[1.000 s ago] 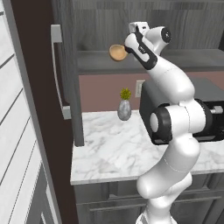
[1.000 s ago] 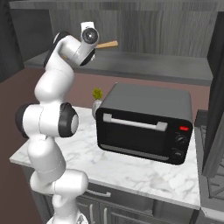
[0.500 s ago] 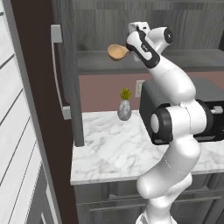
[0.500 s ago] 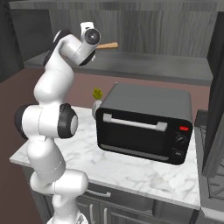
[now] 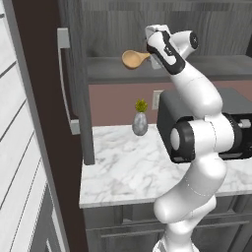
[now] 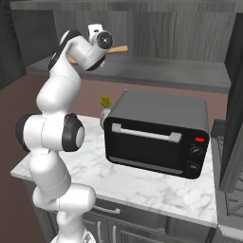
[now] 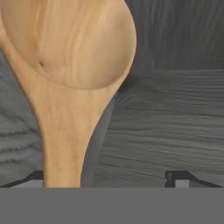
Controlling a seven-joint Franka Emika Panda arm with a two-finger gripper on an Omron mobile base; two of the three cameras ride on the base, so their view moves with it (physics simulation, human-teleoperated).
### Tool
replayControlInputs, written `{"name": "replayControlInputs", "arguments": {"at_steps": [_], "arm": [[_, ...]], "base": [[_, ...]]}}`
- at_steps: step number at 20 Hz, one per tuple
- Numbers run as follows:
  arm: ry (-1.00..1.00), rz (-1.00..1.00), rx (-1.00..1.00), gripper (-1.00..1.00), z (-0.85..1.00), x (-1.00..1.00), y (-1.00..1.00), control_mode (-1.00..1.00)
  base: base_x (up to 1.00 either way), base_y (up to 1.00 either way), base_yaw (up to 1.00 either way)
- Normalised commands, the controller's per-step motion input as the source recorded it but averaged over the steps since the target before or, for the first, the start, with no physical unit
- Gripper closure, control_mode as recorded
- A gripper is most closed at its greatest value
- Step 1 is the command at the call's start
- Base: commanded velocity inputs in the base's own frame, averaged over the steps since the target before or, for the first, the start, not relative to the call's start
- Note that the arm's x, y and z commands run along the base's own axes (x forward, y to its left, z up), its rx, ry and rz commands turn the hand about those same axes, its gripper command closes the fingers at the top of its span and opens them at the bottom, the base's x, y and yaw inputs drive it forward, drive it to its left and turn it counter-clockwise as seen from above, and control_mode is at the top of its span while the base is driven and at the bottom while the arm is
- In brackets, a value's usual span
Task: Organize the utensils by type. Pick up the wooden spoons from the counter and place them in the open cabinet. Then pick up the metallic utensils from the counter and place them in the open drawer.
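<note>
so the gripper [image 5: 153,55] is open around the big wooden spoon [image 5: 134,58], already let go on the open cabinet's shelf [image 5: 113,72] near its left edge

My wrist covering wooden spoon [image 6: 119,48] middle in right base view. Spoon bowl running off hand view's top edge. My gripper [image 5: 153,55] fingertips sitting wide apart.
</note>
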Motion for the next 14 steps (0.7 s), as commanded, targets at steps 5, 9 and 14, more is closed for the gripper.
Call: {"name": "replayControlInputs", "arguments": {"at_steps": [5,9,14], "arm": [[0.0,0.01,-0.05,-1.0,-0.17,-0.15,-0.14,-1.0],[0.01,0.01,-0.11,-1.0,-0.17,-0.19,-0.21,-1.0],[0.05,0.01,-0.12,-1.0,-0.12,-0.05,-0.23,-1.0]], "base": [[0.0,0.0,0.0],[0.0,0.0,0.0],[0.0,0.0,0.0]]}}
